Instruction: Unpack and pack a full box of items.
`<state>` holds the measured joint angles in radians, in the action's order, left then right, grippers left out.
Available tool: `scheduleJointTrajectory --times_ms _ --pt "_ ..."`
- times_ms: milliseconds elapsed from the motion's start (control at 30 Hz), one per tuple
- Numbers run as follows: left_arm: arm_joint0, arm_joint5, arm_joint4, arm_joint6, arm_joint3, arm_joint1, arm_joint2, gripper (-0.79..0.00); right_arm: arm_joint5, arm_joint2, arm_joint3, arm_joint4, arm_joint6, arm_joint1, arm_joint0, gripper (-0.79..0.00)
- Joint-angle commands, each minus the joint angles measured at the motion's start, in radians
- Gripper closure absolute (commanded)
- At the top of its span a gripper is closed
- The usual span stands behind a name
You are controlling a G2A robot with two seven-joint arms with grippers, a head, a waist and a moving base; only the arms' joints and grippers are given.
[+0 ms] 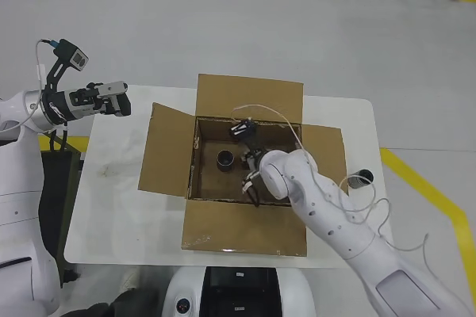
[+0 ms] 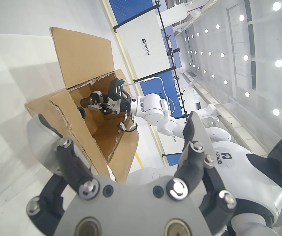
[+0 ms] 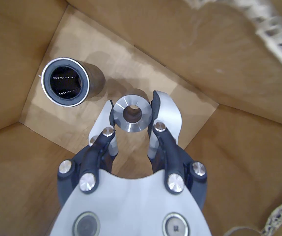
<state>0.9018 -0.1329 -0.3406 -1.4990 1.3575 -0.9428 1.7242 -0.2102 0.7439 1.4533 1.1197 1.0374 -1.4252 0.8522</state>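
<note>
Right gripper (image 3: 133,101): jaws pinching a metal sleeve (image 3: 143,121), one pad on each side of its wall. Sleeve stands end-on to the wrist camera, bore visible. Its lower end is hidden behind its own top face, so can't tell if it touches the floor of the box (image 3: 20,37).

Just beyond the jaw tips and off to one side: a bearing (image 3: 94,79), upright on the box floor, apart from the sleeve, silver rim, dark bore. Rows of small bright marks show inside the bore.

Past that, box walls all round the jaws. Torn corrugated edge crosses the upper corner of the right wrist view, blurred.

From the top view the arm covers most of the jaws and the sleeve. The bearing shows clear of them towards the box's left wall.

Left gripper (image 2: 116,124): jaws spread wide, nothing between them. It is well apart from the box, over the left edge of the table (image 1: 111,206). Well beyond its jaws stands the box with flaps open. Inside sits the right gripper with a dark cylinder end at its tips.

Outside the right flap, on the table: a dark round thing (image 1: 363,176), partly behind cable, too small to identify.
</note>
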Motion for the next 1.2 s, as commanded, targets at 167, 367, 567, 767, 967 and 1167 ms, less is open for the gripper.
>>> scheduleJointTrajectory --times_ms 167,367,567,767,967,1167 --pt "0.000 0.000 0.000 0.000 0.000 0.000 0.000 -0.785 0.013 -0.001 -0.061 -0.034 -0.015 -0.015 -0.009 0.000" --pt "0.000 0.000 0.000 0.000 0.000 0.000 0.000 -0.785 0.028 -0.004 -0.086 -0.044 -0.023 -0.026 -0.015 -0.031" --pt "0.000 0.000 0.000 0.000 0.000 0.000 0.000 -0.785 0.035 -0.004 -0.102 -0.045 -0.025 -0.034 -0.017 -0.240" --pt "0.000 0.000 0.000 0.000 0.000 0.000 0.000 -0.785 0.036 0.001 -0.088 -0.029 -0.023 -0.038 -0.010 -0.474" --pt "0.000 0.000 0.000 0.000 0.000 0.000 0.000 -0.785 0.043 0.014 -0.078 -0.015 -0.021 -0.039 0.000 -0.474" --pt "0.000 0.000 0.000 0.000 0.000 0.000 0.000 -0.785 0.043 0.046 0.012 0.024 -0.017 -0.030 0.028 -0.480"
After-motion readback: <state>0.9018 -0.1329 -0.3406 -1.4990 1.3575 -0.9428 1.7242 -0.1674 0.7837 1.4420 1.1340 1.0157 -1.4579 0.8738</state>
